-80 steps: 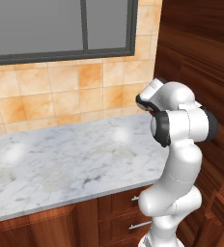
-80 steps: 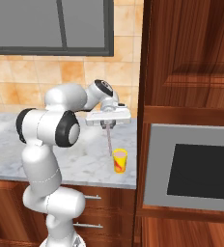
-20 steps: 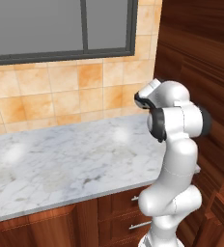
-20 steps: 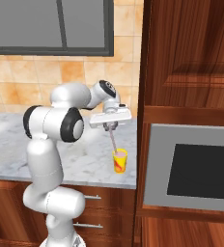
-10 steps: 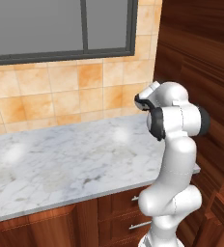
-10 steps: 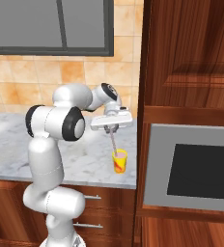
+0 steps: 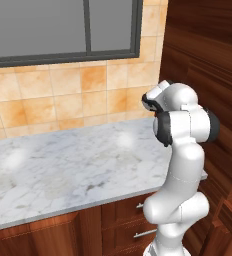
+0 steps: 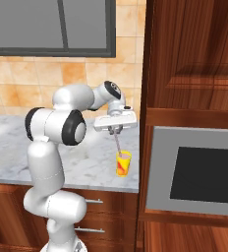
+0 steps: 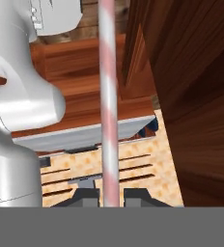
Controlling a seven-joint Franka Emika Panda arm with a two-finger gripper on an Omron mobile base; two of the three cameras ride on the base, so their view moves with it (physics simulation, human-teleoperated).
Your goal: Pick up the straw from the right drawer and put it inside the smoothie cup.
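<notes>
Counter point(image 8: 86, 170) carries the yellow cup point(image 8: 123, 163) directly below the gripper point(image 8: 115, 132); gripper clamped on the straw point(image 8: 117, 141), which hangs near-vertical from the fingers, lower end at the cup's rim, can't tell if inside

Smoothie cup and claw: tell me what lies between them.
The straw, shut in the claw, hangs down to the smoothie cup in the right base view.

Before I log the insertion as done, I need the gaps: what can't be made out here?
- Straw tip inside the smoothie cup or just above: too thin to tell, right base view.
- Cup in the left base view: hidden behind the arm.
- End effector grip point: cut off by the hand view's bottom.
</notes>
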